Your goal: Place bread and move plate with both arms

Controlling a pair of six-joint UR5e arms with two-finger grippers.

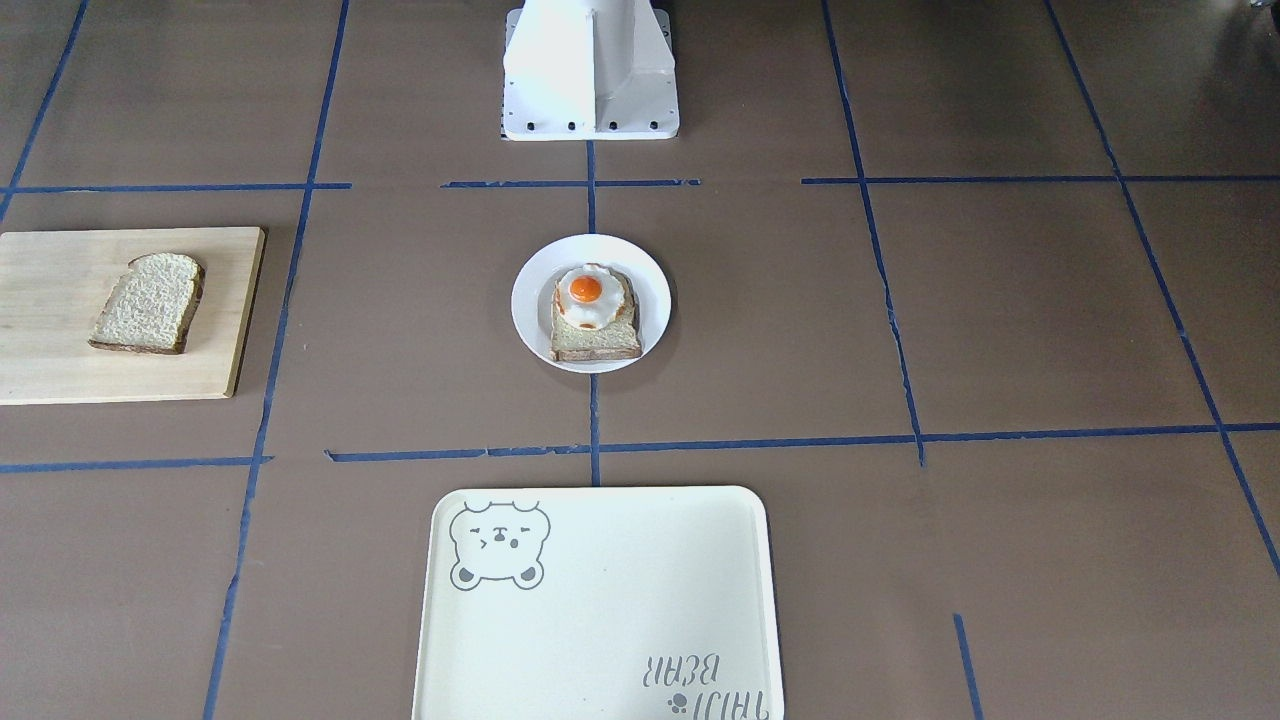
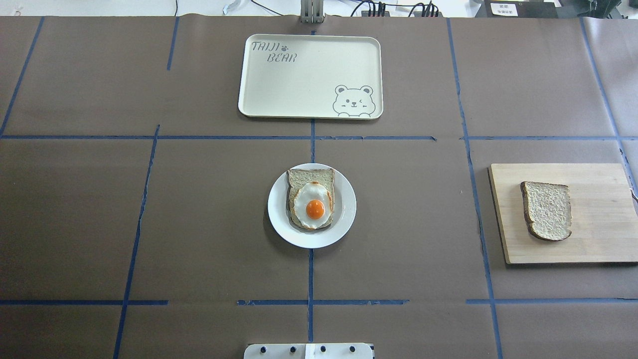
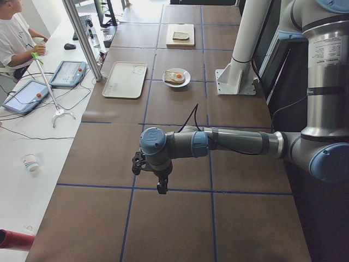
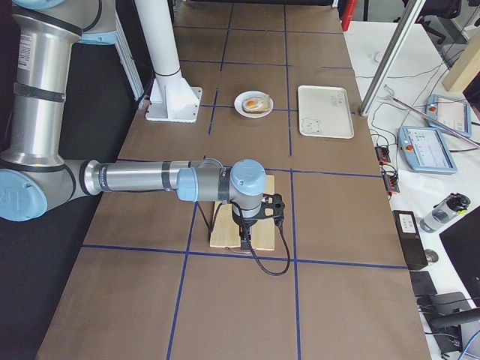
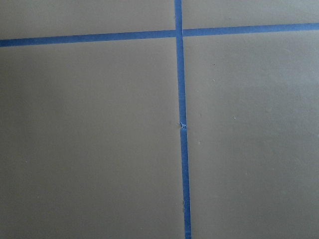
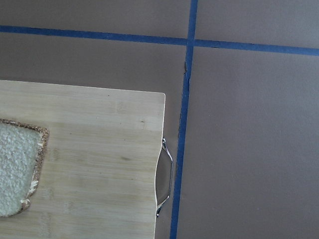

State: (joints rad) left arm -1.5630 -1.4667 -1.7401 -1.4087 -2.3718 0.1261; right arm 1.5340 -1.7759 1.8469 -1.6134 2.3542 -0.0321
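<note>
The bread lies flat on a wooden cutting board on the robot's right; it also shows in the front view and at the left edge of the right wrist view. The white plate sits mid-table and holds a toast slice with a fried egg. My left gripper hangs over bare table far from the plate, and I cannot tell if it is open. My right gripper hovers over the board's outer end, and I cannot tell its state either.
A cream bear tray lies beyond the plate, on the operators' side. The white base block stands behind the plate. The board has a metal handle at its outer end. An operator sits at the side desk.
</note>
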